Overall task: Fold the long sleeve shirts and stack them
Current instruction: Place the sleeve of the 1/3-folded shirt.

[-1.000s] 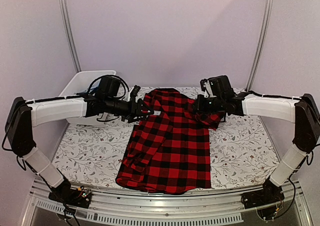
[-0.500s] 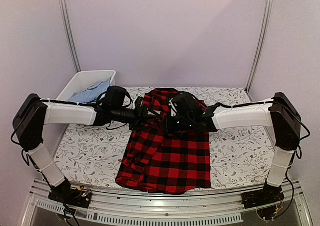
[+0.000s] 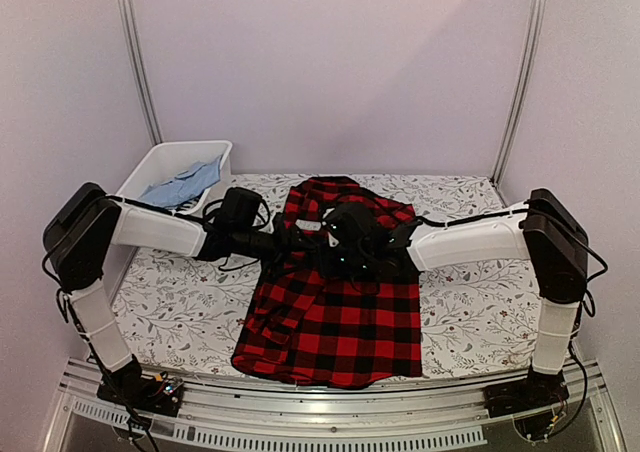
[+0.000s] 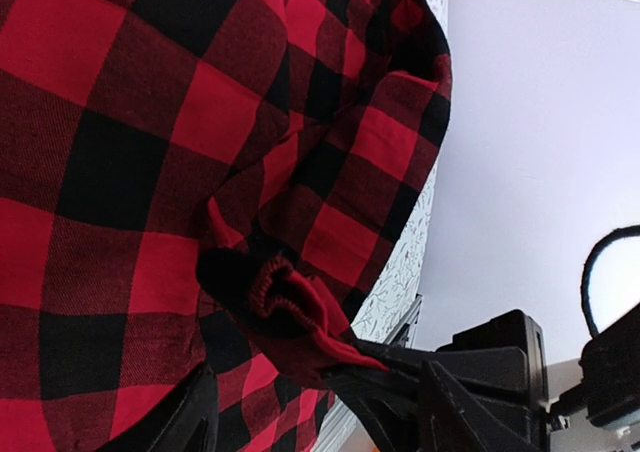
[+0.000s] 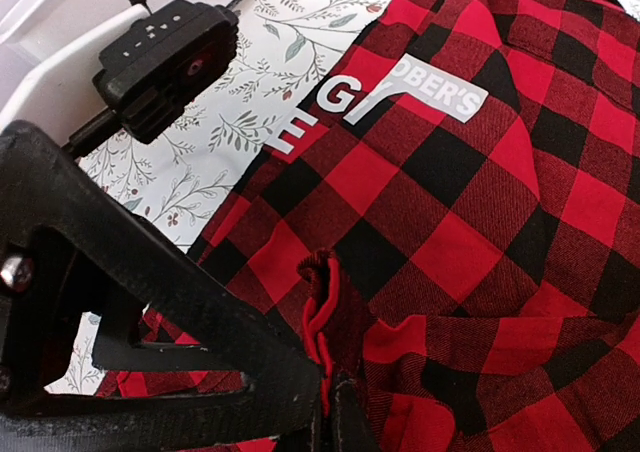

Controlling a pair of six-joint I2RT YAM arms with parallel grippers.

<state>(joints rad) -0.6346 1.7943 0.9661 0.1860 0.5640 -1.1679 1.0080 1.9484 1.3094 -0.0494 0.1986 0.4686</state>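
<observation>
Across the middle of the table (image 3: 480, 312), your two arms meet over the red-and-black check shirt (image 3: 340, 322), which lies flat with its collar toward the far wall and its hem close to the near edge. Your right gripper (image 5: 325, 412) is fully closed on a raised ridge of the check cloth. Its wrist view shows the fabric pinched up between the fingertips, just below the white lettered tag (image 5: 400, 97) at the neck. That grip looks like the working hold of a fold, because a small pinch is enough to carry a sleeve or side panel across the body without dragging the whole garment. Your left gripper (image 4: 320, 422) hangs just beside it with its jaws well spread and nothing clamped. In its own view a rolled edge (image 4: 285, 302), possibly a cuff, sits bunched between the spread fingers and runs into the right arm's fingertips. You seem to have placed it there either to take that edge over or to pin the cloth down while the right arm pulls, but I cannot tell which. The shirt's left side already looks gathered inward and uneven, so the fold is only partly made and nothing is stacked yet. At the far left, well apart from the work, the white bin (image 3: 150, 162) holds a pale blue cloth (image 3: 185, 184). Before you close the left jaws, check that they catch only the one layer you want.
</observation>
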